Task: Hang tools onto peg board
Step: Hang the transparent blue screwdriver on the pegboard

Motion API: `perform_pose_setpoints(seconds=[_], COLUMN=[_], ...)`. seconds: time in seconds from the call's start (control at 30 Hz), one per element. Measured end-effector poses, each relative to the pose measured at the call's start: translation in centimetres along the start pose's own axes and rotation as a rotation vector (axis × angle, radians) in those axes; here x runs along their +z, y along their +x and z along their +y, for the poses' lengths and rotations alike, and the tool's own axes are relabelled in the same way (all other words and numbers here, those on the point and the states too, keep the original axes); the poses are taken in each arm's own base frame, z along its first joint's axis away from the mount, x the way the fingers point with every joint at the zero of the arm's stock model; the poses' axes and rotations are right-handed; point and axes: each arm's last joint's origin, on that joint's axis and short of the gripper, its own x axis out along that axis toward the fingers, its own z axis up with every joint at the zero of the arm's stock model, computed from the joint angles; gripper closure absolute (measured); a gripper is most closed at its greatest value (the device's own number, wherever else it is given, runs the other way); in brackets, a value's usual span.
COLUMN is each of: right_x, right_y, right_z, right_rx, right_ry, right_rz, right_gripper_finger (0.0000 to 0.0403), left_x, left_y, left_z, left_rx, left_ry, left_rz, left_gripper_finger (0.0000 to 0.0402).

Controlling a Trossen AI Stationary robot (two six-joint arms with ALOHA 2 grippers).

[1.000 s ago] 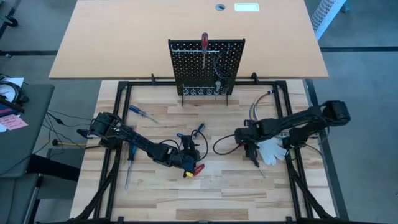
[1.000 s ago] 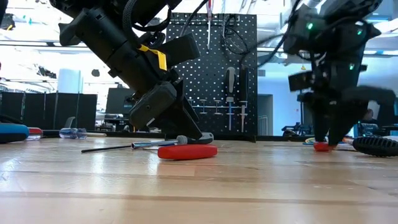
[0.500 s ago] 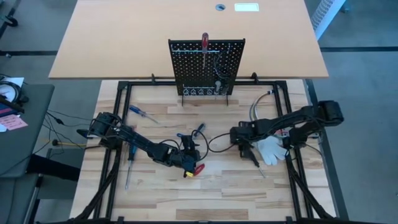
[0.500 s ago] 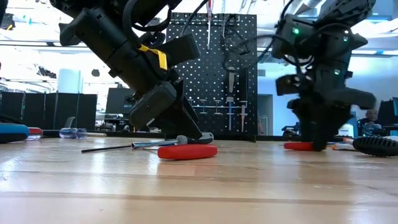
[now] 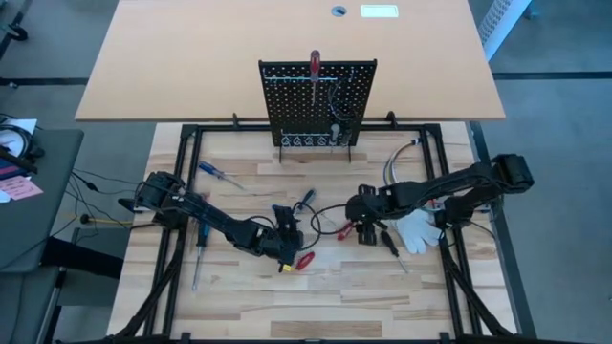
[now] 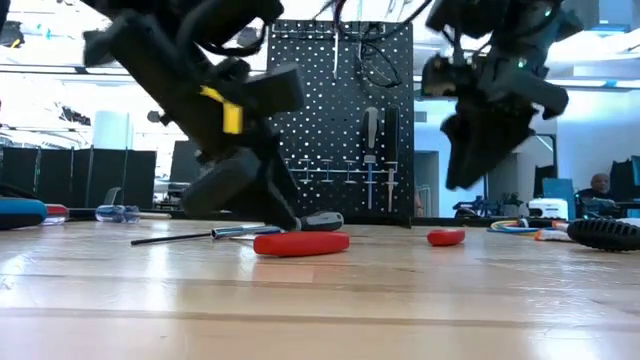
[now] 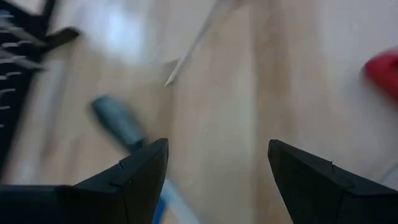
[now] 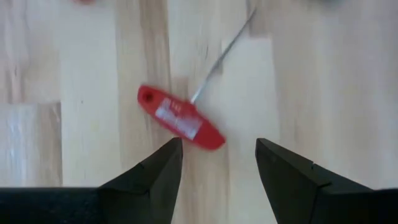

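High view: right arm is now sitting nearer mid-bench than a sec ago, away from the white glove (image 5: 418, 230). Low view: right pincer (image 8: 217, 148) was down at the bench (image 5: 382, 287) surface on a red item; it is now standing raised, and the red T-handle driver (image 8: 180, 118) is lying free on the wood below it. Fingers are standing apart, nothing between them. Reading: the tool has been let go or the grab missed. No carry toward the peg board (image 5: 316, 100) is under way, so pick-up is prob. needing a repeat.

Left pincer (image 7: 217, 149) is also gaping wide and empty, hovering low over the bench centre-left. The arm is blurring in the low view, so it is moving, whereas it was sharp and steady before. A red-handled tool (image 6: 300, 244) is resting flat just beside it, not gripped.

Task status: one red-handled screwdriver (image 5: 315, 65) is hanging at the board's top edge. Remaining tools are lying loose on the bench, incl. a blue-handled screwdriver (image 5: 218, 175) well left of centre.

Obscured / unclear:
- Left wrist view is smearing; a grey-handled item (image 7: 118, 121) is showing, type not determinable.
- Left-side red tool is cut off at the left wrist frame edge.
- Low view: arm bodies are masking parts of the board front; hook occupancy in the bottom row can't be confirmed.
- Dark items near the glove are too small to ID.
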Motion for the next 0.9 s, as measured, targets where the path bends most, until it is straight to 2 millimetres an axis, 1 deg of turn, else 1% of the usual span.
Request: perform_pose_setpoints(seconds=[0.07,0.17,0.3,0.37,0.47,0.53,0.6,0.67,0.77,0.9], right_x=[0.4,0.8,1.1,0.9,0.9,0.7,1.1,1.0,1.2,1.2], right_y=[-0.4,-0.2,0.5,0.8,1.3,1.5,1.6,1.8,2.0,2.0], right_z=[0.5,1.5,2.5,2.8,3.0,3.0,3.0,2.8,2.7,2.2], right_rx=[-0.02,-0.02,0.016,0.027,0.038,0.038,0.039,0.034,0.029,0.016], right_ry=[-0.015,-0.056,-0.086,-0.092,-0.083,-0.083,-0.078,-0.077,-0.071,-0.053], right_rz=[-0.087,-0.217,-0.401,-0.452,-0.519,-0.52,-0.552,-0.548,-0.558,-0.547], right_gripper_finger=[0.0193,0.0198,0.0202,0.0204,0.0205,0.0205,0.0205,0.0205,0.0205,0.0205], left_x=[-0.3,-1.1,-2.6,-3.4,-4.5,-5.0,-5.4,-5.4,-5.2,-4.1], left_y=[-0.8,-1.9,-3.4,-4.1,-4.6,-4.3,-3.7,-3.1,-1.8,0.2], left_z=[0.5,1.3,2.6,3.4,4.7,5.6,6.4,7.0,7.9,8.7], left_rx=[0.072,0.148,0.152,0.142,0.057,-0.029,-0.115,-0.163,-0.144,-0.099], left_ry=[-0.005,-0.053,-0.132,-0.191,-0.314,-0.404,-0.493,-0.544,-0.58,-0.582], left_rz=[0.029,0.044,0.026,-0.001,-0.075,-0.147,-0.21,-0.241,-0.248,-0.234], left_gripper_finger=[0.0131,0.0137,0.0148,0.0153,0.0156,0.0157,0.0157,0.0157,0.0158,0.0158])
